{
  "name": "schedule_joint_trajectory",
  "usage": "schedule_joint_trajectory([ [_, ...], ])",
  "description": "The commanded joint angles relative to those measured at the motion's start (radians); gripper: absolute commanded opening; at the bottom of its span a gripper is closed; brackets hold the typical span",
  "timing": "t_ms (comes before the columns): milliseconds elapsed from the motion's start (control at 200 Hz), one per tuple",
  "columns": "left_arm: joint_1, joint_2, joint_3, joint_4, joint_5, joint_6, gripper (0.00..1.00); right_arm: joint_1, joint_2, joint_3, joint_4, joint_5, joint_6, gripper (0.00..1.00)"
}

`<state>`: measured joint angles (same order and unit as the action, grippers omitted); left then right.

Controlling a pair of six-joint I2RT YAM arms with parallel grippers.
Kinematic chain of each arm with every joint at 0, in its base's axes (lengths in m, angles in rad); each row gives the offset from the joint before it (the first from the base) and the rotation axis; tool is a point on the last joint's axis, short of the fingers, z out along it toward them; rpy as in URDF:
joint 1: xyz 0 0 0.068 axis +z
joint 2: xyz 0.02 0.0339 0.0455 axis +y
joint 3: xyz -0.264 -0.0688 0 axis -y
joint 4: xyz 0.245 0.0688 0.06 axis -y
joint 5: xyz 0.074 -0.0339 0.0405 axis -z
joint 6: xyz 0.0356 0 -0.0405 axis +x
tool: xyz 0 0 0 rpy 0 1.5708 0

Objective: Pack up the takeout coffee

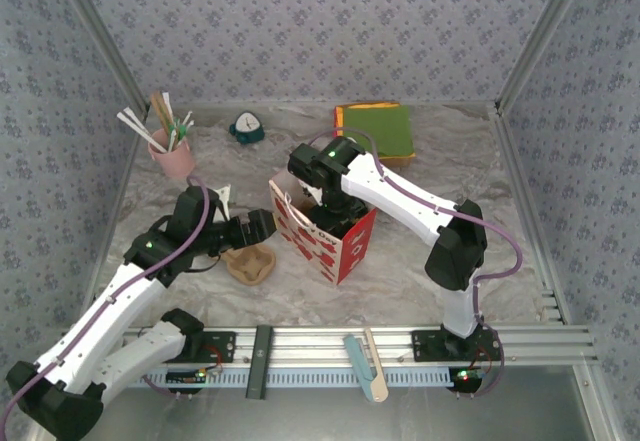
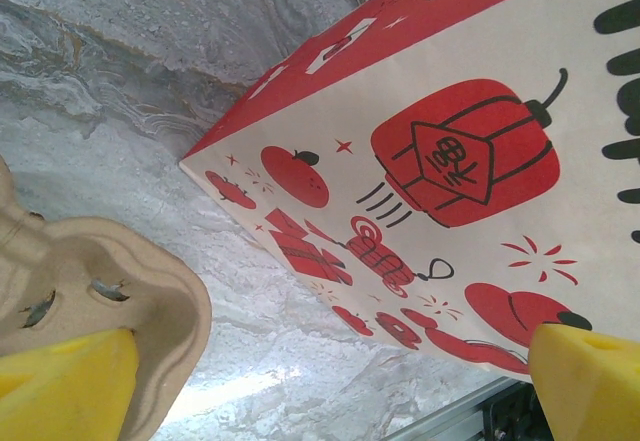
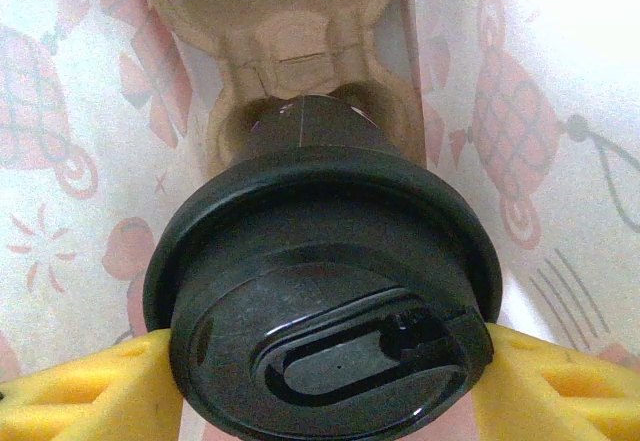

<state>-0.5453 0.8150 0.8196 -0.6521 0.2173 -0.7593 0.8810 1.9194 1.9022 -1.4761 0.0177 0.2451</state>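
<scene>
A takeout coffee cup (image 3: 320, 291), dark with a round black lid, is clamped at the lid between the yellow fingers of my right gripper (image 3: 325, 381). It hangs inside the red-and-white paper bag (image 1: 345, 246), its base over a pocket of a brown cardboard carrier (image 3: 290, 51) at the bag's bottom. Whether the base rests in that pocket I cannot tell. My left gripper (image 2: 330, 381) is open above the table beside the bag (image 2: 450, 141), with nothing between its fingers. One finger is next to a second brown carrier (image 1: 250, 261).
A pink cup of straws and sticks (image 1: 172, 151) stands at the back left. A teal object (image 1: 246, 127) and a green and orange stack (image 1: 378, 129) lie along the back. A wooden stick and a blue piece (image 1: 365, 361) rest on the front rail.
</scene>
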Motion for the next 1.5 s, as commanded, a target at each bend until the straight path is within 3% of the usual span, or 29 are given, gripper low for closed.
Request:
schedule_joint_trajectory([
  [0, -0.004, 0.002, 0.02, 0.019, 0.007, 0.02, 1.0, -0.01, -0.002, -0.002, -0.004, 0.01, -0.01, 0.69],
  [1494, -0.004, 0.005, 0.02, 0.021, 0.011, 0.017, 1.0, -0.01, -0.023, -0.059, 0.007, 0.002, 0.001, 0.69],
])
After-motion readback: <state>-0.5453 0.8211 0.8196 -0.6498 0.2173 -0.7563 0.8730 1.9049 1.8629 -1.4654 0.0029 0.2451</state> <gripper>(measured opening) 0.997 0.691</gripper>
